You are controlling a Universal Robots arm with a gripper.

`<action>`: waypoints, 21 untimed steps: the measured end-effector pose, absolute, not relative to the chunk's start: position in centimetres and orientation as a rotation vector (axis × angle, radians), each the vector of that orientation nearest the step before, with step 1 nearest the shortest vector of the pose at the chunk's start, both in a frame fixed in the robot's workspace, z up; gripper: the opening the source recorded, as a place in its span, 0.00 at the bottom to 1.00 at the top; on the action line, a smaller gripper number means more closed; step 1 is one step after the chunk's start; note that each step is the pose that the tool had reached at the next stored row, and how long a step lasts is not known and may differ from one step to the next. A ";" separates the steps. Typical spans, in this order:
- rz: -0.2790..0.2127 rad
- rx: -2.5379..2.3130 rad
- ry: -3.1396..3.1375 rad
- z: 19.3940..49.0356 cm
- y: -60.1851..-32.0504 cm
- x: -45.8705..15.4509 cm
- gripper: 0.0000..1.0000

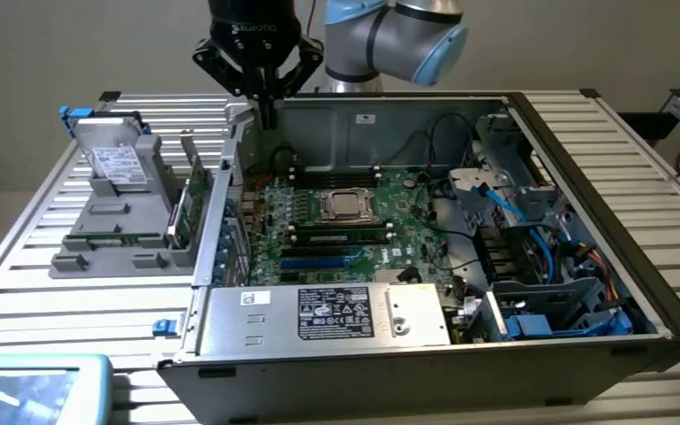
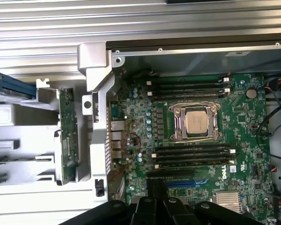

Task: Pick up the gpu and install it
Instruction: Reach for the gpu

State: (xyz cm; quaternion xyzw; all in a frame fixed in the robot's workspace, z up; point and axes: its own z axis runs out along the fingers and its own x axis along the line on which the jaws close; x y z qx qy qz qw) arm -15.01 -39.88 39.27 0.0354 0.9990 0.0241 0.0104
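The gpu (image 1: 195, 190) is a thin green card standing on edge in a grey holder rack (image 1: 110, 252) on the table, just outside the open computer case (image 1: 576, 168), on the exterior view's left. In the wrist view the gpu (image 2: 67, 136) appears edge-on beside the case's metal wall. My black gripper (image 1: 266, 122) hangs shut and empty above the case's back corner, close to that wall, higher than the card and apart from it. The shut fingertips of the gripper (image 2: 157, 192) point down over the motherboard (image 2: 243, 108).
A grey hard drive (image 1: 116, 164) with a white label stands in the same rack. Inside the case are the processor socket (image 1: 346, 205), black memory sticks (image 2: 192, 152), a power supply (image 1: 328, 314) and a drive cage with blue cables (image 1: 541, 266). A teal object (image 1: 33, 385) lies at the table's near corner.
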 end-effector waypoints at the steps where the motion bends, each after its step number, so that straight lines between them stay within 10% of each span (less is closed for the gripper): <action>1: 0.075 0.111 3.118 39.3 -39.9 -15.5 0.12; 21: 0.080 0.111 3.118 39.0 -39.6 -24.5 0.12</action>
